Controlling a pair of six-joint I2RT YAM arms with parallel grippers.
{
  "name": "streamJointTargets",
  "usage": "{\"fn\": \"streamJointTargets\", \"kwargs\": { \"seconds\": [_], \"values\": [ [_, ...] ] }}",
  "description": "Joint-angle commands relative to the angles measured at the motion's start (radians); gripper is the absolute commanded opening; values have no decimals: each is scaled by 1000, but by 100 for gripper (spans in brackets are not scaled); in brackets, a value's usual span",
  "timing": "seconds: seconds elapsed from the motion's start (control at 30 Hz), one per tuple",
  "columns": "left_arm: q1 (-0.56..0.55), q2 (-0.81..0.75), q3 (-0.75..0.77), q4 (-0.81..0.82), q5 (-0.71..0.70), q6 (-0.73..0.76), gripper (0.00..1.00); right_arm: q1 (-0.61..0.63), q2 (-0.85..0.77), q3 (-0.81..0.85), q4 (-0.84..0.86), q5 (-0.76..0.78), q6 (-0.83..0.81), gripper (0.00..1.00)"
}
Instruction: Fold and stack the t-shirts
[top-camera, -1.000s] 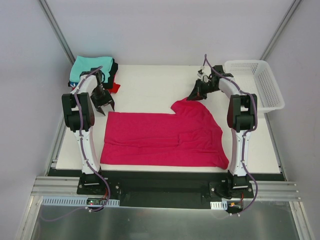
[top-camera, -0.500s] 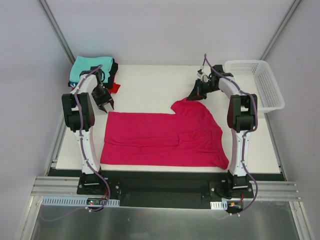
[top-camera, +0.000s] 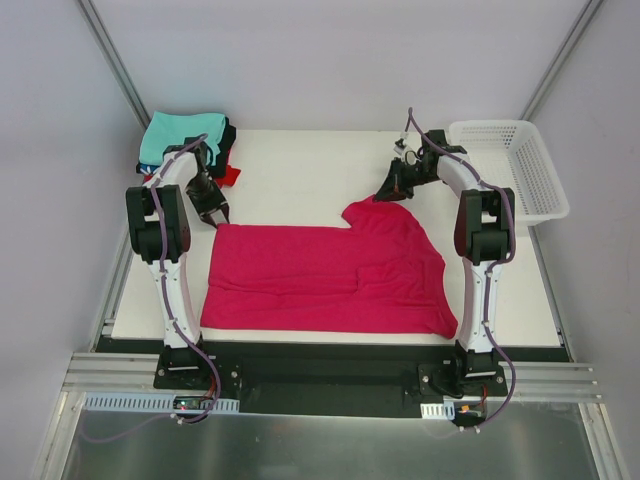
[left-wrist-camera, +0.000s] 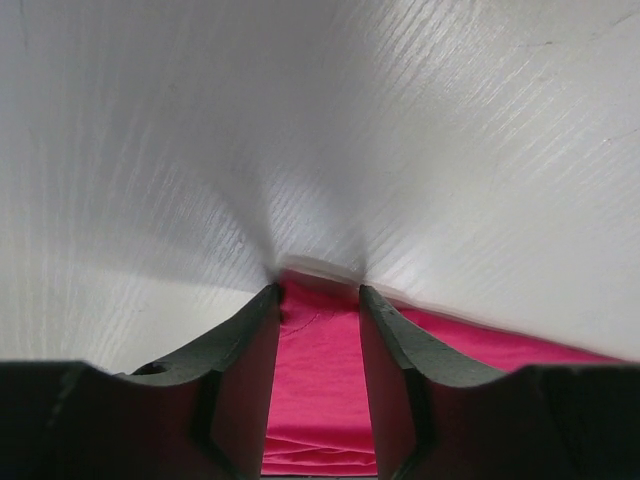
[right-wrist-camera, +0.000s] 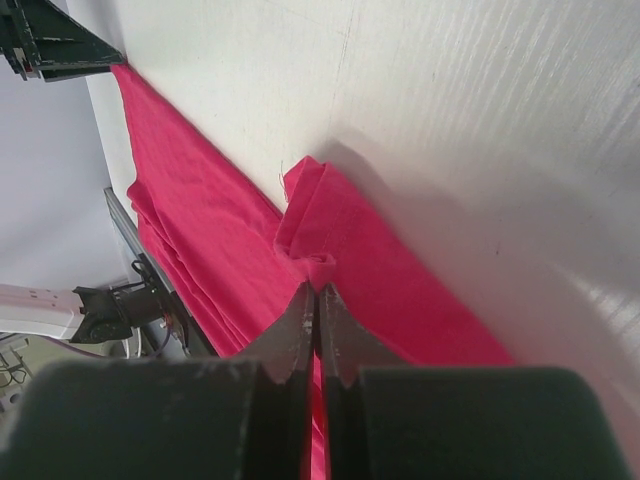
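Observation:
The crimson-pink t-shirt (top-camera: 320, 275) lies spread flat across the white table (top-camera: 300, 170). My right gripper (top-camera: 388, 192) is shut on a pinched fold of cloth at the shirt's far right corner (right-wrist-camera: 318, 262). My left gripper (top-camera: 215, 215) is down at the shirt's far left corner. Its jaws stand apart with their tips on the table, and the cloth corner (left-wrist-camera: 318, 350) lies between the fingers (left-wrist-camera: 245, 345). At the far left corner of the table sits a stack of folded t-shirts: teal (top-camera: 168, 135) on top, with black (top-camera: 226, 134) and red (top-camera: 231, 175) showing beside it.
A white mesh basket (top-camera: 510, 165) stands at the far right of the table, beyond the right arm. The folded stack sits just behind the left arm. The table's near edge runs along the shirt's hem.
The left gripper has stayed at the shirt's far left corner, and its jaws have narrowed. The right gripper and the shirt have not moved.

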Motion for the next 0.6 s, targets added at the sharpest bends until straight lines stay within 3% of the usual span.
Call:
{"fn": "streamJointTargets", "kwargs": {
  "seconds": [0.0, 0.2, 0.57],
  "values": [
    [-7, 12, -33, -3, -1, -16, 35, 5, -86, 12, -21, -14, -21, 1],
    [-11, -3, -62, 13, -1, -16, 21, 6, -97, 7, -19, 2, -21, 1],
    [-12, -47, -53, 13, -1, 0, 11, 5, -112, 53, -54, 38, -9, 1]
  ]
}}
